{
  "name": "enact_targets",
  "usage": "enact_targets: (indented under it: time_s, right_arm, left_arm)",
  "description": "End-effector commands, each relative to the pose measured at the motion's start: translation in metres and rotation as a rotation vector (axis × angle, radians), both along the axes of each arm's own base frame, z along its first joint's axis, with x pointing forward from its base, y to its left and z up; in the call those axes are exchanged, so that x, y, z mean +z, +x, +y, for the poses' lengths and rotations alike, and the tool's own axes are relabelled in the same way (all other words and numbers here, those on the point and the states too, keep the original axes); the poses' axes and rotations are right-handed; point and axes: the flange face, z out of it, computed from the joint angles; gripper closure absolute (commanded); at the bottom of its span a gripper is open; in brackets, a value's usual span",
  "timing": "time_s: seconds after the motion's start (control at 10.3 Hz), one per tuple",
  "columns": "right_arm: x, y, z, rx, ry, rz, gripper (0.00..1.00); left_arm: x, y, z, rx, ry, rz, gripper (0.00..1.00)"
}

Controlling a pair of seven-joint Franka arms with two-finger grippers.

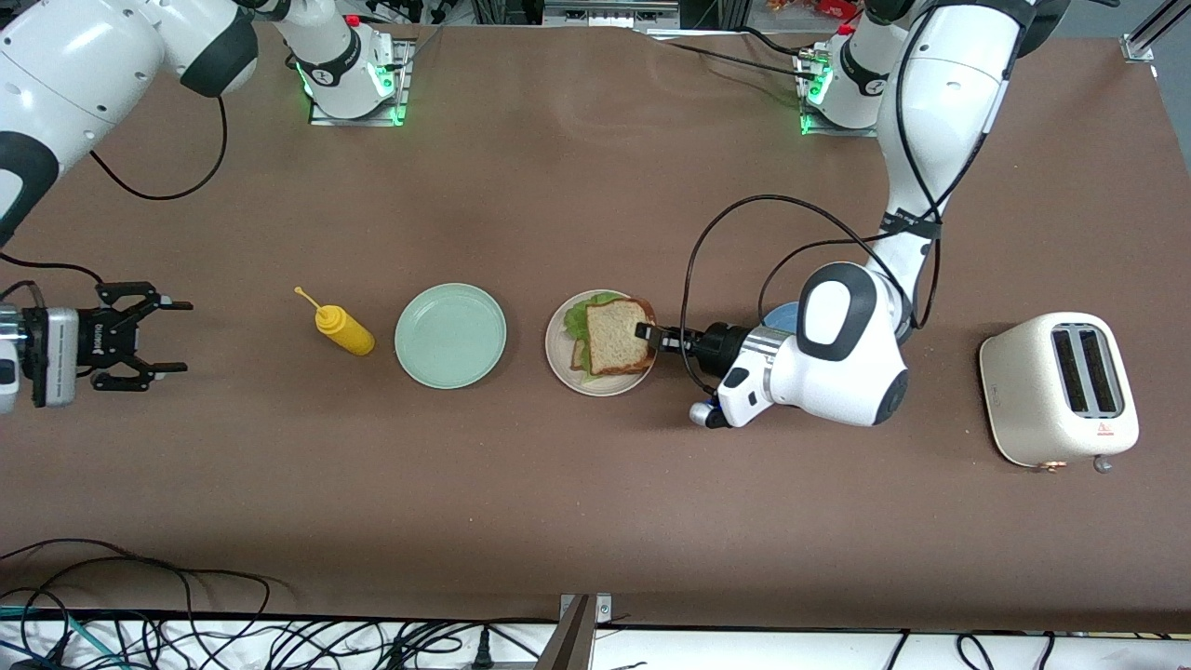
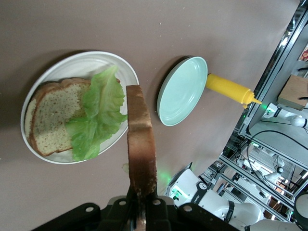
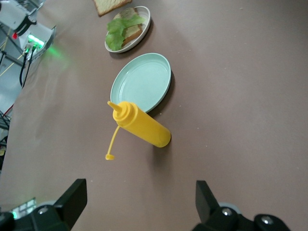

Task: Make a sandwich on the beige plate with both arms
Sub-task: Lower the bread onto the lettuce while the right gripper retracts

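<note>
The beige plate [image 1: 558, 358] carries one brown bread slice [image 2: 53, 118] with a ruffled lettuce leaf [image 2: 98, 115] lying on it. My left gripper [image 1: 647, 333] is shut on the crust edge of a second bread slice [image 1: 619, 335], held over the plate above the lettuce [image 1: 582, 314]. In the left wrist view that held slice [image 2: 141, 144] shows edge-on, rising from the left gripper [image 2: 143, 202]. My right gripper [image 1: 167, 337] waits open over the bare tabletop at the right arm's end. Nothing is between the right gripper's [image 3: 142, 192] fingers.
A yellow squeeze bottle [image 1: 344, 330] lies beside a mint-green plate [image 1: 450, 335], between the right gripper and the beige plate. A cream toaster [image 1: 1061, 389] stands at the left arm's end. A blue plate [image 1: 780, 316] peeks out under the left arm. Cables hang along the front edge.
</note>
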Motion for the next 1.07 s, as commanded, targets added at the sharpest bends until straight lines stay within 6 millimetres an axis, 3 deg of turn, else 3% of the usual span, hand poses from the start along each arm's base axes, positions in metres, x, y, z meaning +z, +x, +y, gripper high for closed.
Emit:
enact_targets:
  time_s: [0.0, 0.1, 0.29, 0.49, 0.78, 0.97]
  right_arm:
    - [0.043, 0.007, 0.008, -0.061, -0.085, 0.049, 0.00]
    - [0.052, 0.011, 0.024, -0.084, -0.121, 0.066, 0.00]
    - [0.084, 0.006, 0.025, -0.202, -0.197, 0.107, 0.00]
    - [0.112, 0.007, 0.050, -0.271, -0.312, 0.124, 0.00]
    - [0.152, -0.015, 0.093, -0.392, -0.508, 0.124, 0.00]
    - [0.152, -0.035, 0.098, -0.451, -0.504, 0.133, 0.00]
  left_arm:
    - [-0.007, -0.003, -0.012, 0.035, -0.010, 0.009, 1.00]
    - [-0.011, -0.004, -0.014, 0.037, -0.007, 0.017, 1.00]
    - [-0.019, -0.011, -0.021, 0.029, -0.008, 0.035, 1.00]
    - [-0.027, -0.015, -0.021, 0.027, -0.001, 0.051, 1.00]
    - [-0.046, -0.024, -0.025, 0.008, 0.022, 0.076, 1.00]
    - [-0.061, -0.024, -0.023, 0.055, 0.054, 0.051, 1.00]
